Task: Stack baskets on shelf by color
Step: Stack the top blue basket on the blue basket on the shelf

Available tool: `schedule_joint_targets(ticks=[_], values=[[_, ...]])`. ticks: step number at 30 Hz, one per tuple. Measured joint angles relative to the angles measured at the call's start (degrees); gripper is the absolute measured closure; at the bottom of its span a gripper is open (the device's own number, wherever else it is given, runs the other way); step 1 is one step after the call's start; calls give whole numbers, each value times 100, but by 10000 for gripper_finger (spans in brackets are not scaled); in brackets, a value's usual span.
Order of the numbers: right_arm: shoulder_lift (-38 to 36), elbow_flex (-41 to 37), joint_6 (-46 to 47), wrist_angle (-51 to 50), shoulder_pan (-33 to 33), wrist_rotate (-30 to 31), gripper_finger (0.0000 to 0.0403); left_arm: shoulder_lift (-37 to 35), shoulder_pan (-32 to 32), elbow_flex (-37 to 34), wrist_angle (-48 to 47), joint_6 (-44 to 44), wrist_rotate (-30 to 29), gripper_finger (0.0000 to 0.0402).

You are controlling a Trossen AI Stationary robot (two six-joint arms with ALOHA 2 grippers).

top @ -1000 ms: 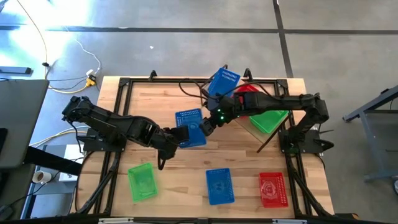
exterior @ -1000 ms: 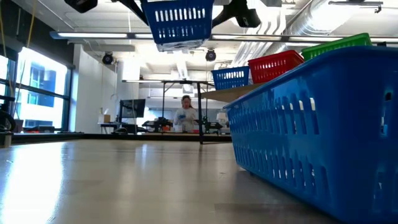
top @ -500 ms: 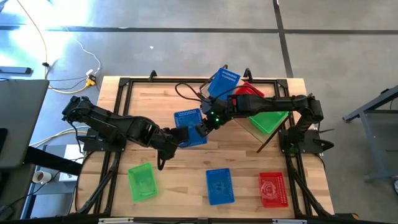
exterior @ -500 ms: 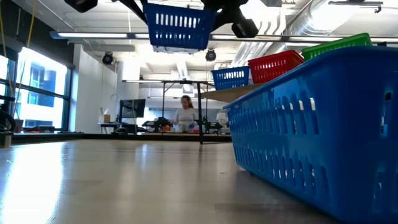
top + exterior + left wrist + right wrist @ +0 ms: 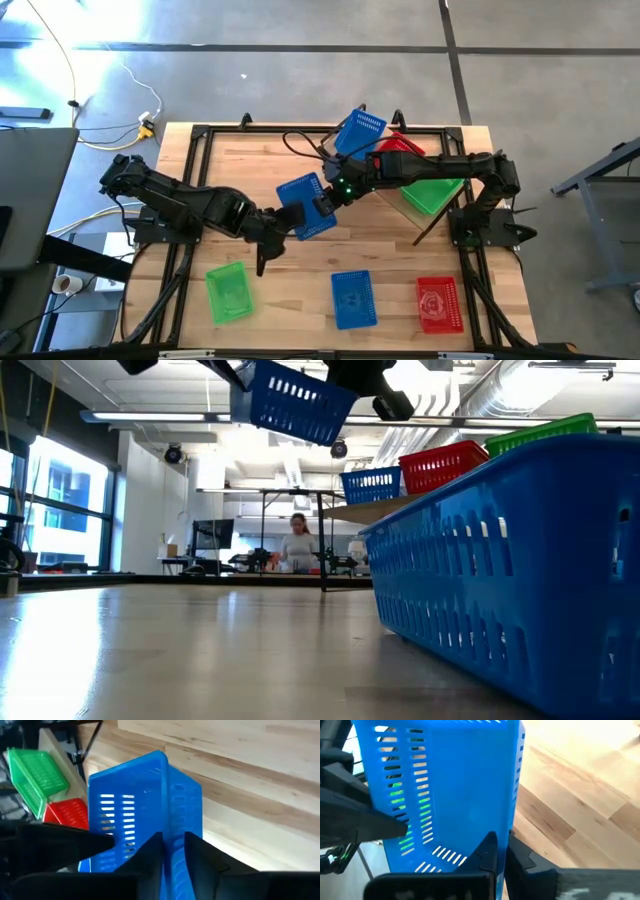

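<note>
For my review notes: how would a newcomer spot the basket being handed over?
Look above the wooden table's middle, where the two dark arms meet. The blue basket hangs tilted there, off the wood, between the left claw and right claw; every other basket rests on something.

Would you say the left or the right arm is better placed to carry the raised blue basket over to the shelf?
The right. The right gripper is shut on the blue basket wall, and its arm reaches over the shelf. The left gripper also straddles a wall, but comes from the far side.
</note>
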Motion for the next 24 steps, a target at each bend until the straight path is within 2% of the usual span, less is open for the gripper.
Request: schedule_joint_targets(ticks=[6,11,24], values=[[0,0,2,25,4,167,402,0,2,0,23,-859,-76,274],[-8,0,44,13,1,386,402,0,-53,0,32,-1484,-576,238],[-11,0,109,-100,-190,644,403,2,-155,0,-258,-1902,-927,224]])
